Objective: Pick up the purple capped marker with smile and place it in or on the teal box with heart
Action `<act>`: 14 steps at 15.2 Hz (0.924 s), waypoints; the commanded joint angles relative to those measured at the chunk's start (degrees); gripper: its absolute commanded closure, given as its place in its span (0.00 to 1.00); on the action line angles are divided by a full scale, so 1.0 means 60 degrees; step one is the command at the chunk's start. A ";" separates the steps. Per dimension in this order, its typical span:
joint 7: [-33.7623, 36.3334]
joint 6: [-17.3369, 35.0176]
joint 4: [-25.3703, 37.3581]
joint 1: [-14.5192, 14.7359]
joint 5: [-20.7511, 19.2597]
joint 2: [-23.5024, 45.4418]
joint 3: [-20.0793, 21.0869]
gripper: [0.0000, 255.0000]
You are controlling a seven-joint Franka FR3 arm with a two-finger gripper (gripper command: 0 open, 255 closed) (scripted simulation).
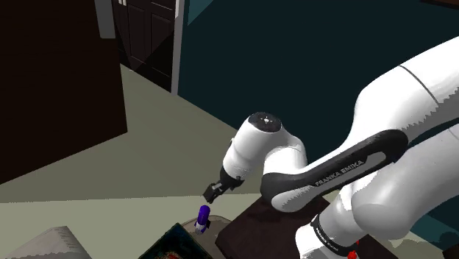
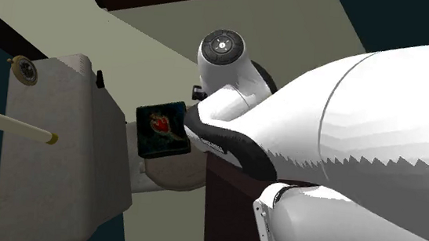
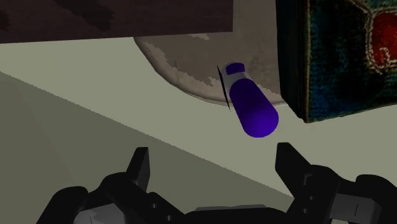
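The purple capped marker [image 1: 203, 216] stands upright on a small round pale surface [image 3: 184, 70], right beside the teal box with a red heart [image 2: 161, 127]. In the wrist view the marker's purple cap [image 3: 252, 109] points toward the camera, with the teal box [image 3: 337, 63] close on one side. My black gripper [image 1: 211, 193] hovers just above the marker and does not touch it. Its fingers [image 3: 139, 167] stand wide apart, so the gripper [image 3: 213, 165] is open with nothing between them. In the shoulder view, the box's corner [image 1: 176, 246] shows at the bottom edge.
A pale grey block [image 2: 61, 151] stands against the round surface, with a yellow-tipped rod [image 2: 16, 128] sticking out beside it. A dark cabinet [image 1: 59, 88] and a dark door [image 1: 151, 37] stand at the back. The dark brown stand [image 1: 250, 221] is beside the marker.
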 commanded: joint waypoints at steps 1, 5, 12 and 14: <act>0.1081 0.0853 0.0149 -0.0558 -0.0903 0.0945 0.0773 0.00; 0.5090 0.1608 0.0867 -0.2119 -0.5604 0.2858 0.1868 0.00; 0.8621 0.1735 0.1790 -0.1040 -1.0255 0.4686 -0.0117 0.00; 0.8612 0.1741 0.1788 -0.1011 -1.0241 0.4682 -0.0144 0.00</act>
